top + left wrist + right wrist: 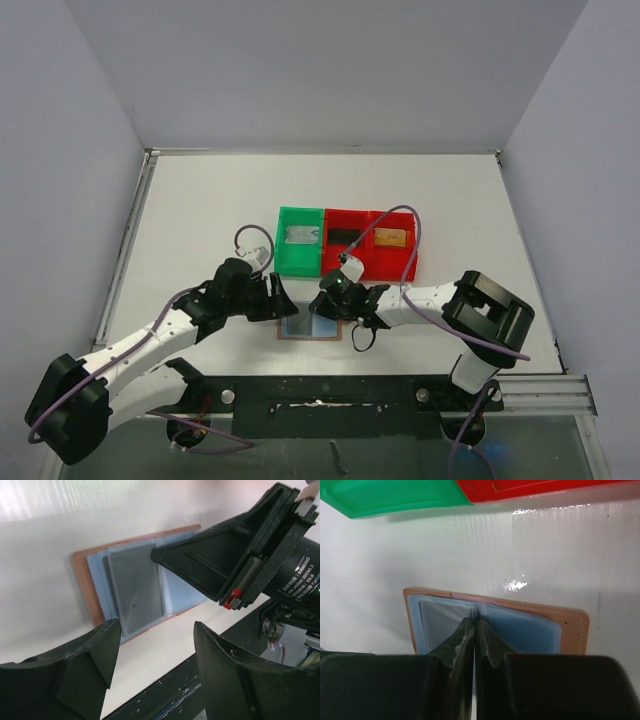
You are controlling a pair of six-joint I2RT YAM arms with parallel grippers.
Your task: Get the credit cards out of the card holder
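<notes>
The card holder point(310, 328) lies open on the table, tan leather with pale blue plastic sleeves; it also shows in the left wrist view point(82, 587) and the right wrist view point(572, 625). A silver-grey credit card point(135, 587) sits in its left sleeve and shows in the right wrist view point(437, 622). My right gripper point(475, 622) is shut, its tips down on the holder's centre fold point(323, 303). My left gripper point(156, 630) is open and empty, above the holder's left part point(287, 303).
A green bin point(285, 262) holding a silver-grey card point(300, 236) and a red bin point(405, 268) holding a black card point(343, 237) and a gold-tan card point(391, 238) stand just behind the holder. A black rail point(330, 390) runs along the table's near edge.
</notes>
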